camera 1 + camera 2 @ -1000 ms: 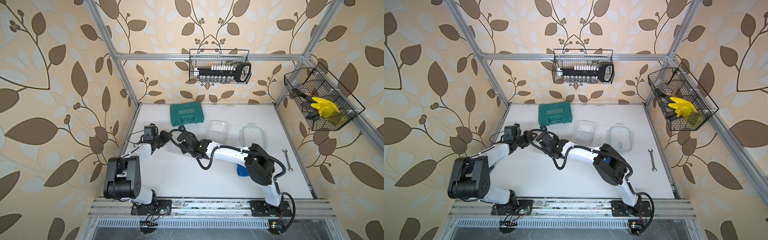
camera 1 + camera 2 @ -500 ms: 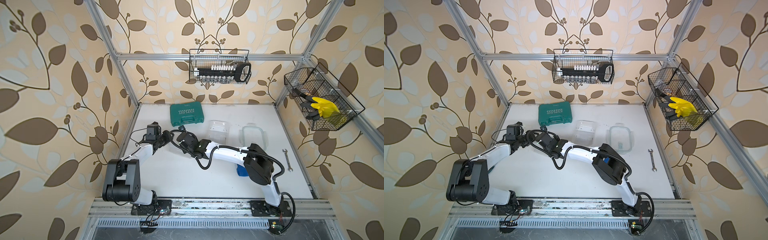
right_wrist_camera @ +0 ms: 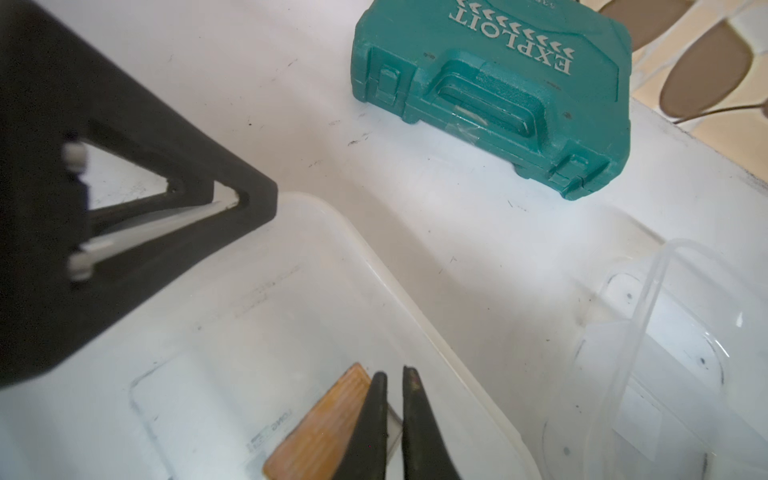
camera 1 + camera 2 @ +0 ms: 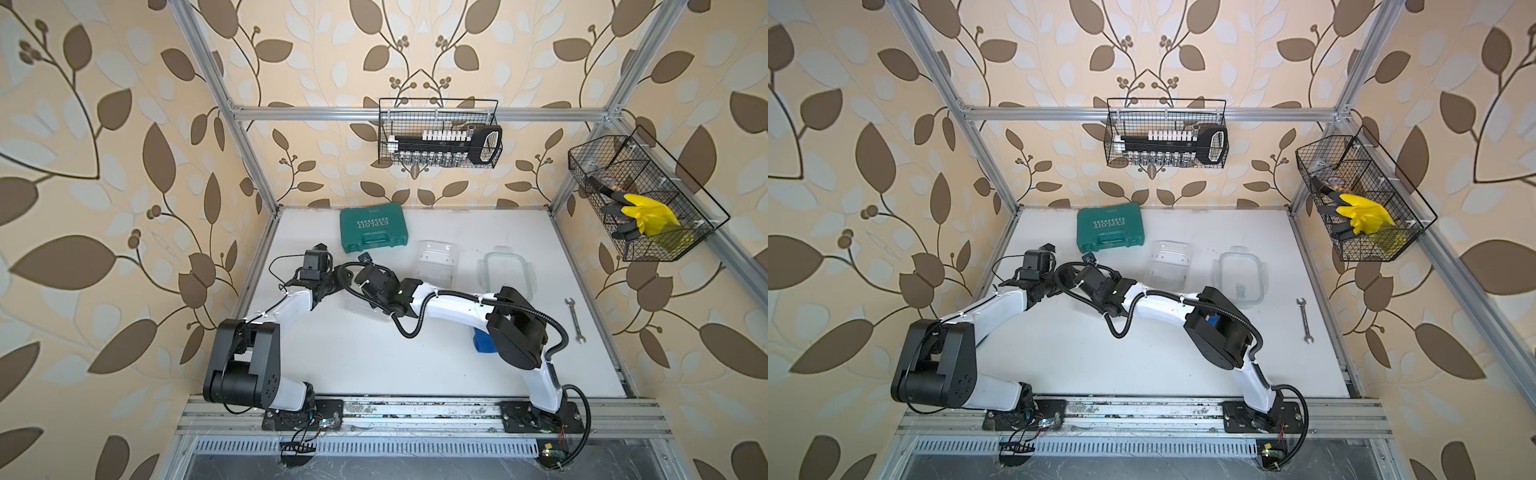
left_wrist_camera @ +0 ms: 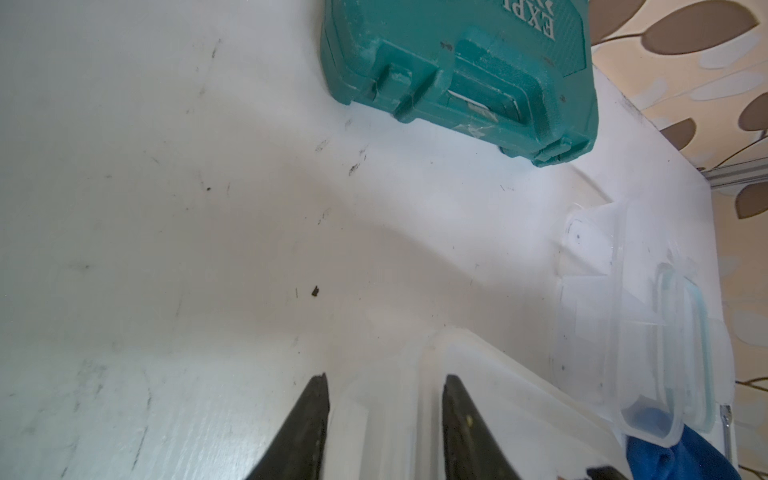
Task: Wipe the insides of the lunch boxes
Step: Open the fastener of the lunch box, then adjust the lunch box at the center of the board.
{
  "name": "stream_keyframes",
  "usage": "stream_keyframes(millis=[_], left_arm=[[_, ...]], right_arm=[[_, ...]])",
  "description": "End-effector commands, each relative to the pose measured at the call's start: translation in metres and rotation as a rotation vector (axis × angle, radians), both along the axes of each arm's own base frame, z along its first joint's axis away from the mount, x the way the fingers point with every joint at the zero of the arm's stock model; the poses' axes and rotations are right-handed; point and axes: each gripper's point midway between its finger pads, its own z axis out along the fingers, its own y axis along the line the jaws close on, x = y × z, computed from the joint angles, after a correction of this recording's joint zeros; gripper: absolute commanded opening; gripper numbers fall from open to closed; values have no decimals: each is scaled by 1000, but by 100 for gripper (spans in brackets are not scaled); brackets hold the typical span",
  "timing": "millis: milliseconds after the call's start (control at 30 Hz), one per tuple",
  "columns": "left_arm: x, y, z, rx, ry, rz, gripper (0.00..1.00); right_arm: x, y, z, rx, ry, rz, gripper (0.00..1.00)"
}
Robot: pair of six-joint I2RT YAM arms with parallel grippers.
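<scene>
Where the left wrist camera looks along its fingers, the left pincer (image 5: 384, 380) stands half wide, clamped astride one wall of a clear lunch box (image 5: 498, 399). A second lunch box (image 5: 590, 316) and the green-rimmed lunch box (image 5: 681, 353) lie beyond its tips, and the teal case (image 5: 457, 70) farther ahead.

From the right wrist, the right pincer (image 3: 395, 372) hangs inside that same box, jaws narrow, just beside an orange-brown flat piece (image 3: 324, 428). Whether it pinches anything I cannot tell.

In both top views the pincers meet over the held box, and a blue cloth (image 4: 484, 343) lies well to the right of the right one.
</scene>
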Motion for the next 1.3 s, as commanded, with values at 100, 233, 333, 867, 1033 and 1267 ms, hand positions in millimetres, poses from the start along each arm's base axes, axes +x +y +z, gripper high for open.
stream_keyframes(millis=[100, 233, 333, 867, 1033, 1267], left_arm=[[-25, 20, -31, 187, 143, 44, 6], [-25, 26, -18, 212, 125, 74, 10], [-26, 29, -13, 209, 123, 103, 21], [-31, 26, 66, 73, -63, 188, 81], [-36, -14, 83, -21, -133, 29, 99], [-40, -51, 65, -28, -94, -83, 99]], right_arm=[[-106, -79, -162, -513, 428, 143, 11], [-102, -81, -158, -520, 402, 124, 11], [-96, -76, -148, -492, 375, 104, 16], [-74, -74, -13, 215, 387, -150, 67], [-81, -106, -12, 404, 438, -209, 69], [-84, -105, -11, 509, 433, -232, 72]])
